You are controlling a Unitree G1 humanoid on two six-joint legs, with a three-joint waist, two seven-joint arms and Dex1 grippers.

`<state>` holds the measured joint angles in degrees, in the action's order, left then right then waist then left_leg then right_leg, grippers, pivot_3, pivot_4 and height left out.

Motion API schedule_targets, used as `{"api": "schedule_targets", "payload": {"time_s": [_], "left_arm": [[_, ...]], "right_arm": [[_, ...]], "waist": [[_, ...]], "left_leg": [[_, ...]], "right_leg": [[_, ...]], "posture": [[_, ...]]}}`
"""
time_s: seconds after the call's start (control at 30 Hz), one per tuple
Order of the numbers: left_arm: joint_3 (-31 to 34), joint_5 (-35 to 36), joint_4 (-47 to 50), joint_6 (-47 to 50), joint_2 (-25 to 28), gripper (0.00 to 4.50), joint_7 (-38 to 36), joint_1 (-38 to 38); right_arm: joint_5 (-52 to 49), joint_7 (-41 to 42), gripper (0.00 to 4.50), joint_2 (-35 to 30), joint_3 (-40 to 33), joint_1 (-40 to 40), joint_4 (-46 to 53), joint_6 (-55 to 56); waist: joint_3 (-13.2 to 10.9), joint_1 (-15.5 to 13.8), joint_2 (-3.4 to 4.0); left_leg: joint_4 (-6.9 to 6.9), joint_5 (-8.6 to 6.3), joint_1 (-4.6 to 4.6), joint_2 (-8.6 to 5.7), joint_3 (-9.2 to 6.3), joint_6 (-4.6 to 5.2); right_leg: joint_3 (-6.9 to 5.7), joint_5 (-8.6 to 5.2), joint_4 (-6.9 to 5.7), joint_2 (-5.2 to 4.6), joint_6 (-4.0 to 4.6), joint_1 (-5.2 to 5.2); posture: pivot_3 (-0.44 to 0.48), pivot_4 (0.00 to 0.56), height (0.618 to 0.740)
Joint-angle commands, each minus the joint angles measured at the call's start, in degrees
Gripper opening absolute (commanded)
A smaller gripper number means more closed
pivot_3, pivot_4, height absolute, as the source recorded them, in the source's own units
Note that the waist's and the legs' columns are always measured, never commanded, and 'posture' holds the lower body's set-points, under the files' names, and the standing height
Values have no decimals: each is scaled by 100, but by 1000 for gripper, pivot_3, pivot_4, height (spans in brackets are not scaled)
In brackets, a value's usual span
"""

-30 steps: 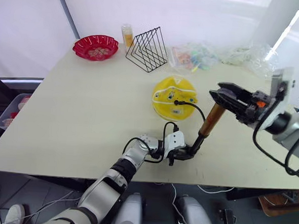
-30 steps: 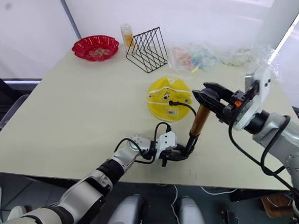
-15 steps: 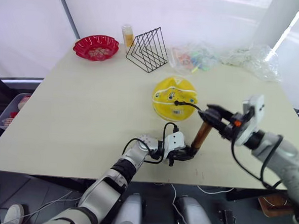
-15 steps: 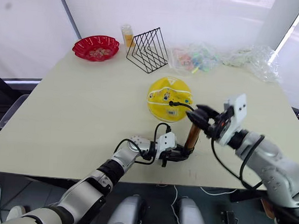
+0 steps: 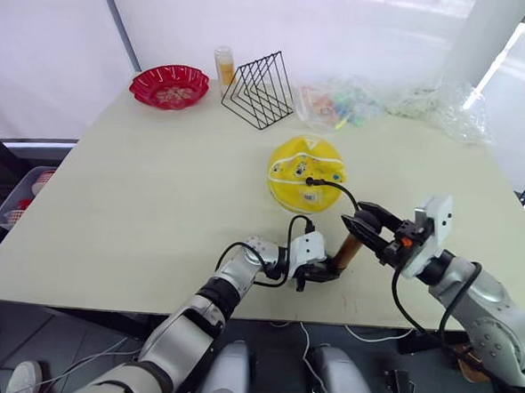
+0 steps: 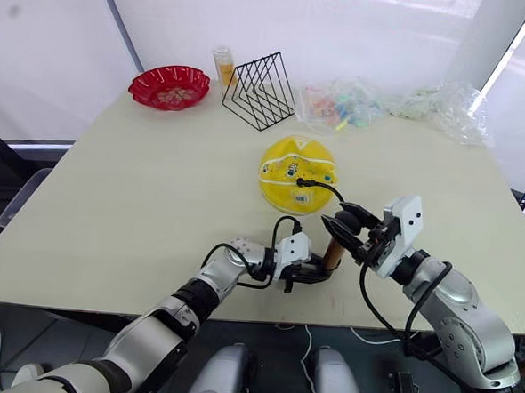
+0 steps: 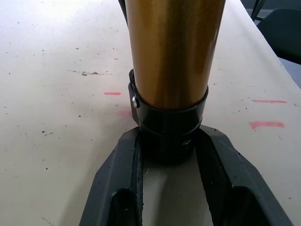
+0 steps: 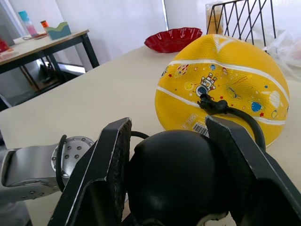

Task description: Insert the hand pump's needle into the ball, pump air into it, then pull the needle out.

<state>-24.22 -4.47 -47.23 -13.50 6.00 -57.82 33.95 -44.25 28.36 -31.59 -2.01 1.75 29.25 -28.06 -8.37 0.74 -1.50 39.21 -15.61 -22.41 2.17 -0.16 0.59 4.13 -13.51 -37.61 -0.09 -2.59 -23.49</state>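
Both grippers (image 5: 322, 271) (image 5: 361, 222) on hand pump (image 5: 348, 247)

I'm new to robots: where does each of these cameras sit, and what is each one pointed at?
Left and right eye views: on the head, looking forward and down at the table; both arms show.
Left wrist view: on the left wrist, looking along the left gripper, its fingers clamping the hand pump at its black base.
Right wrist view: on the right wrist, its fingers around the pump's black handle, facing the ball.
Shared: every view shows the pump.
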Motion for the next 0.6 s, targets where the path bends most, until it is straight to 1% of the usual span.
{"api": "schedule_targets", "payload": {"time_s": [0.03, 0.13, 0.2, 0.33, 0.5, 0.6], "left_arm": [[-159, -310, -340, 85, 98, 1146, -12, -123], [-176, -339, -384, 26, 116, 1146, -6, -130], [-181, -345, -400, 5, 119, 1146, -4, -127], [-241, -420, -486, -106, 139, 1146, -5, -97], [-273, -474, -594, -209, 141, 1146, -7, -61], [-261, -469, -623, -227, 134, 1146, -10, -54]], "right_arm": [[-121, -2, 2028, -127, -436, 138, 100, -127], [-613, 213, 2028, -412, -903, 410, 263, -293], [-792, 229, 2028, -519, -1058, 508, 285, -384], [-1537, 261, 2028, -1009, -1554, 961, 234, -821], [-2019, 168, 2028, -1361, -1816, 1337, 135, -1127], [-2157, 140, 2028, -1446, -1891, 1421, 105, -1212]], "waist": [[-1, -1, 1], [-7, -4, 10], [-7, -3, 9], [-11, -3, 9], [-11, -5, 10], [-12, -6, 9]], "left_leg": [[0, 0, -2, 0, 0, 0], [0, 0, -19, -2, -1, 0], [0, 0, -24, -3, -2, 0], [-1, 0, -29, -3, -4, 0], [-1, 0, -32, -3, -8, 0], [-1, 0, -35, -3, -7, 0]], "right_leg": [[0, 0, 0, 0, 0, -2], [-1, 0, 2, -2, -1, -15], [-1, 1, 6, -3, -1, -20], [-4, 1, 10, -3, -1, -21], [-6, 1, 14, -4, -1, -20], [-6, 1, 20, -5, -1, -20]], "posture": [[0, 150, 735], [0, 150, 735], [0, 150, 735], [0, 150, 735], [0, 150, 735], [0, 150, 735]]}}
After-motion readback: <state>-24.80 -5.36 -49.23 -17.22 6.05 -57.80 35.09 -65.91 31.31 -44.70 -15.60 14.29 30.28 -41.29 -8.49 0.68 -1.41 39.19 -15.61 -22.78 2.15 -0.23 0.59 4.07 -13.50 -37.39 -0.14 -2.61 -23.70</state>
